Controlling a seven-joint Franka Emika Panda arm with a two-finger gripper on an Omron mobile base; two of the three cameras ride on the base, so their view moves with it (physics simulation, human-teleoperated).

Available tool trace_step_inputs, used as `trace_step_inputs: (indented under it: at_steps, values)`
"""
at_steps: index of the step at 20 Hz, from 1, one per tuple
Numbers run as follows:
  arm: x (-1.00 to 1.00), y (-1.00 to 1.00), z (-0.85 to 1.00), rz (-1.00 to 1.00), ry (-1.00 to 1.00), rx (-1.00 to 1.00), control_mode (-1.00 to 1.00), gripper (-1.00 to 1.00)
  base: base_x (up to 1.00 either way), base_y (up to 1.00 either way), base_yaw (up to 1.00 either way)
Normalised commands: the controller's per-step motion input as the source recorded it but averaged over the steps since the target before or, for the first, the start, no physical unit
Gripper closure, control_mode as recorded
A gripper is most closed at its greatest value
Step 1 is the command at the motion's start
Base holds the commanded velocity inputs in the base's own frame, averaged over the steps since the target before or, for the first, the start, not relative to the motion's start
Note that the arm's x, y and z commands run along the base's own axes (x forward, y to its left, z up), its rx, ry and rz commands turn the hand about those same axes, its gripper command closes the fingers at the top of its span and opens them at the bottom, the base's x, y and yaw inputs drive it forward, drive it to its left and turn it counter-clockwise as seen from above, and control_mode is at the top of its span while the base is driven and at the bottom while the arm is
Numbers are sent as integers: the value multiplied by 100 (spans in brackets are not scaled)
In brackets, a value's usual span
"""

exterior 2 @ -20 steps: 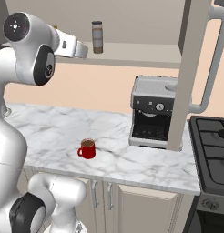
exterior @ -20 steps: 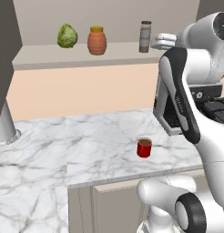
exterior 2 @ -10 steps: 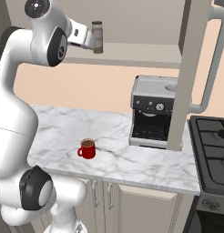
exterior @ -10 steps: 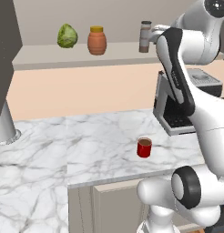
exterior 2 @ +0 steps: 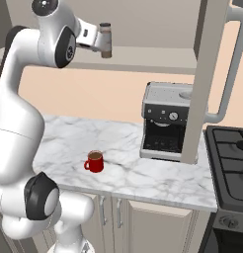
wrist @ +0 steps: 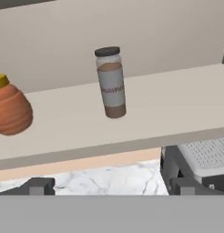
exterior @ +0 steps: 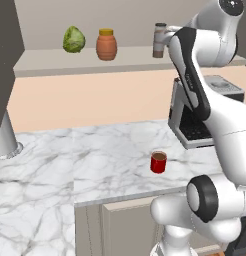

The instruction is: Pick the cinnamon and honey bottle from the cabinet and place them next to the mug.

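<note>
The cabinet (exterior: 55,59) is a long pale grey-beige shelf recess with a plain beige back wall, running above the white marble counter (exterior: 95,160). On its shelf stand three things in a row. A green leafy cabbage (exterior: 74,39) sits toward the left end, and just beside it is the honey bottle (exterior: 106,45), a squat terracotta-orange jar with a bulging ribbed body and a yellow-orange lid. Well apart from these, toward the right end and near the shelf's front edge, stands the cinnamon (wrist: 111,82), a slim upright shaker with a dark cap, a brown upper band, a pale label and a brown base.

The gripper (wrist: 109,187) is raised to shelf height in front of the cinnamon, still well short of it, its dark fingertips (wrist: 37,186) spread wide with nothing between them.

The mug (exterior 2: 95,161), a small red cylinder with a dark inside and a handle, stands upright on the counter near its front edge.
</note>
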Motion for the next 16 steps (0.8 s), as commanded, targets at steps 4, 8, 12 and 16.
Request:
trace_step_inputs:
  at_steps: [4, 8, 12, 16]
  values:
    - [39, 0, -1, 0, -5, -3, -100, -100, 0, 0, 0]
    - [34, 0, 0, -1, 0, 0, -100, -100, 0, 0, 0]
    - [29, -1, 0, 0, 0, 0, -100, -100, 0, 0, 0]
    - [34, -5, -3, 0, 0, 0, -100, -100, 0, 0, 0]
